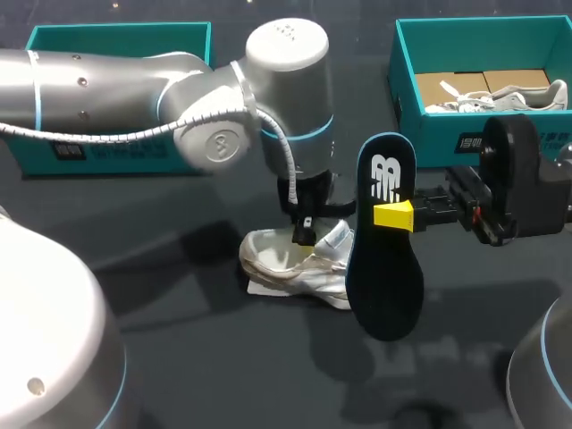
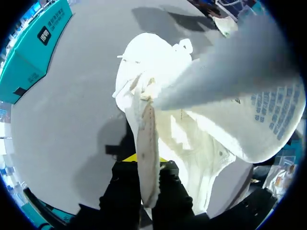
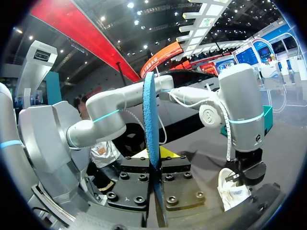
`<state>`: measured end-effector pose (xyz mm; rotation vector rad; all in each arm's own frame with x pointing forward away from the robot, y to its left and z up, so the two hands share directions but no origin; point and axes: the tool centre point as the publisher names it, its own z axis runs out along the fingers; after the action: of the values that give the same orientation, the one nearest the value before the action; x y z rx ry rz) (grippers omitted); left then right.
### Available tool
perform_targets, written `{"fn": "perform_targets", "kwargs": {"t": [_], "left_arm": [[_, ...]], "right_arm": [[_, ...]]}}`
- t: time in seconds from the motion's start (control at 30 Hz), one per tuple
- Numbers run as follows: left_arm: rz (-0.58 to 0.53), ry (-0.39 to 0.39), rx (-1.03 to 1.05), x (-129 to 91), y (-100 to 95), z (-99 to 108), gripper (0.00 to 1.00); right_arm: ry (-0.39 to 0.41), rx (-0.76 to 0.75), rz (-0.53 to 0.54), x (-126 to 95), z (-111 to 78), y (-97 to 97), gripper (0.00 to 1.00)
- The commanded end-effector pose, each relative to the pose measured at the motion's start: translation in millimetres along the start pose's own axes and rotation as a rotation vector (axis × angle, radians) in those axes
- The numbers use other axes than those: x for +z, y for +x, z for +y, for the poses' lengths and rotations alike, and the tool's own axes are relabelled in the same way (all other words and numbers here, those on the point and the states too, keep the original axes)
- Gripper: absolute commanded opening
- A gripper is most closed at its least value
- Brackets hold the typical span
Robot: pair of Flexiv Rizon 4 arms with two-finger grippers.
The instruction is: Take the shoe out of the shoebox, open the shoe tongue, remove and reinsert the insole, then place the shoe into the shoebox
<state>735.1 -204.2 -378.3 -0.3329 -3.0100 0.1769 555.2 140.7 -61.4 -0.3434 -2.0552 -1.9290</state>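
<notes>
At table (image 1: 192, 353) centre, left fingers (image 2: 122, 189) pinch shoe (image 1: 284, 261) tongue (image 2: 146, 158); right fingers (image 1: 393, 215) pinch upright insole (image 1: 384, 286) beside it; shoebox (image 1: 438, 140) behind.

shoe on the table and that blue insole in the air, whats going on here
The right end effector holds the dark blue insole upright above the table, clear of the white shoe. The left end effector pinches that shoe at its opening while it sits on the table. The teal shoebox at the back right holds a second shoe.
</notes>
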Motion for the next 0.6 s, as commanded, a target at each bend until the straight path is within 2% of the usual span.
{"fn": "perform_targets", "kwargs": {"t": [0.03,0.2,0.57,0.6], "left_arm": [[0.039,0.021,0.123,-29.0,1.9,11.2,0.00],[0.034,0.015,0.372,-57.3,11.0,12.0,0.00],[0.034,0.015,0.372,-57.3,11.0,12.0,0.00],[0.029,-0.004,0.446,-59.6,9.5,13.2,0.00]], "right_arm": [[-0.005,-0.001,-0.047,-1.7,-3.3,9.0,0.00],[-0.005,-0.001,-0.047,-1.7,-3.3,9.0,0.00],[-0.005,-0.001,-0.047,-1.7,-3.3,9.0,0.00],[-0.005,-0.001,-0.047,-1.7,-3.3,9.0,0.00]]}}
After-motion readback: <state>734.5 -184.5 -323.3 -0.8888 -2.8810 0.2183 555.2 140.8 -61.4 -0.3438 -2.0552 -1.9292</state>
